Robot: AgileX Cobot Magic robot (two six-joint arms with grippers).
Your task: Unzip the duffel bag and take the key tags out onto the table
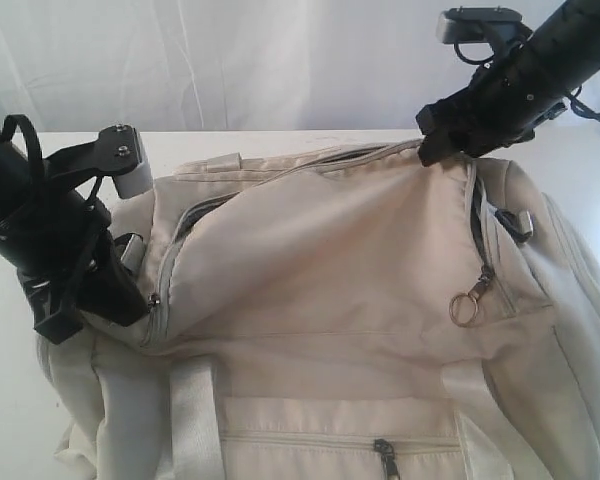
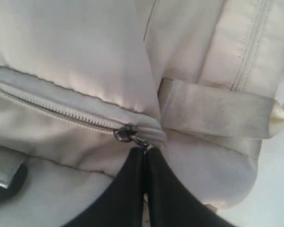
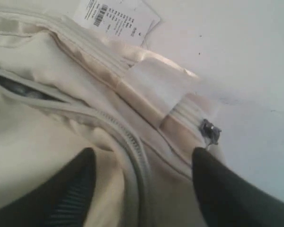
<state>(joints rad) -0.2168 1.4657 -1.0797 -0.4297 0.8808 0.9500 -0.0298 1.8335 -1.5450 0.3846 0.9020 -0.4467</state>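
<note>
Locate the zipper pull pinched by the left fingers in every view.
Exterior view: the zipper pull sits at the duffel bag's left end, right by the left gripper.
Left wrist view: mid-picture, just above the shut fingers.
Right wrist view: not in it.
Shared landmark: the main zipper track.

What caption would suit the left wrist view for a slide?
Left gripper pinches a zipper pull on the duffel bag, beside a webbing strap.
</note>
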